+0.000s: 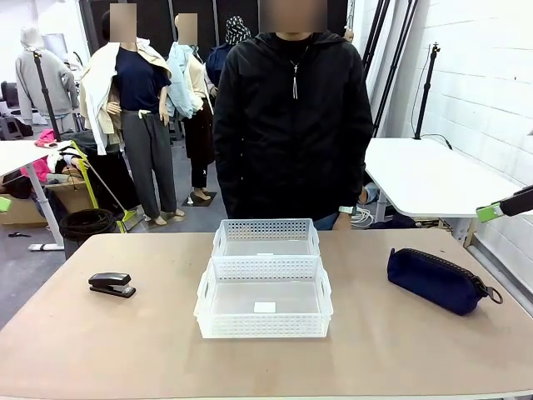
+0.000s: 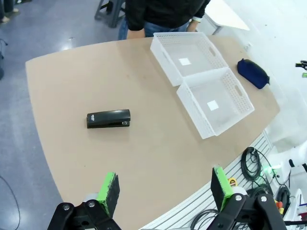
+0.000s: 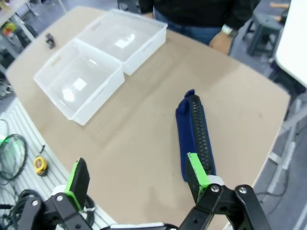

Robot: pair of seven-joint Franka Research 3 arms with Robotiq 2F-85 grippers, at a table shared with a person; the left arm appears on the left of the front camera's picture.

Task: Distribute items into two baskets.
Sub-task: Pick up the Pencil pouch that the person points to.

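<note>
Two white perforated baskets sit end to end mid-table, the near basket (image 1: 265,327) in front of the far basket (image 1: 266,225). A black stapler (image 1: 112,284) lies to their left and a navy zip pouch (image 1: 437,280) to their right. My left gripper (image 2: 165,189) hangs open high above the table's edge, with the stapler (image 2: 108,119) ahead of it. Also open and high up, my right gripper (image 3: 137,176) has the pouch (image 3: 194,136) just beyond its right finger. Both baskets hold nothing.
A person in a black jacket (image 1: 291,117) stands at the far edge behind the baskets, one hand (image 3: 221,43) near the table. A white side table (image 1: 433,175) stands at the back right. Cables and a tape measure (image 3: 40,165) lie below the near edge.
</note>
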